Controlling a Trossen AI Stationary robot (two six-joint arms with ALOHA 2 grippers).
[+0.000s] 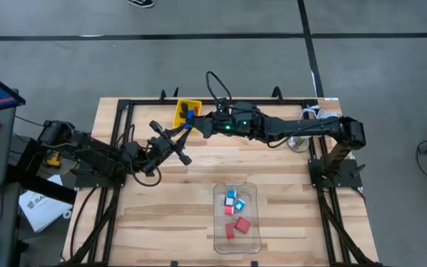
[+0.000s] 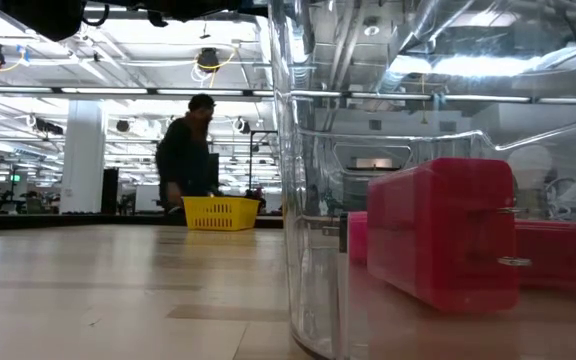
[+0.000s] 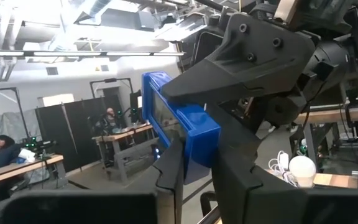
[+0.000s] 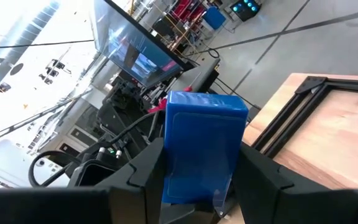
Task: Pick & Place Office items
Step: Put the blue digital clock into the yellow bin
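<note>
I see both arms meeting above the far middle of the table, with one blue block between them, over the near right part of the yellow tray in the overhead picture. The right gripper pinches that blue block between its two dark fingers; the block stands up out of the fingers, its long axis running along them and away from the wrist, one broad face toward the camera. The left gripper has the same blue block between its own fingers, one below at about 7 o'clock of the block and one at about 5 o'clock, so it looks gripped from this side too; here the block's long axis lies across the fingers and a narrow edge faces the camera. From above I count one block in the air, and in the clear bin at the near middle of the table about two red pieces, one more red one, and roughly three small white, blue and red bits, too small to separate surely. At table height a red block fills the bin's wall, and a person stands in the room behind the tray.
</note>
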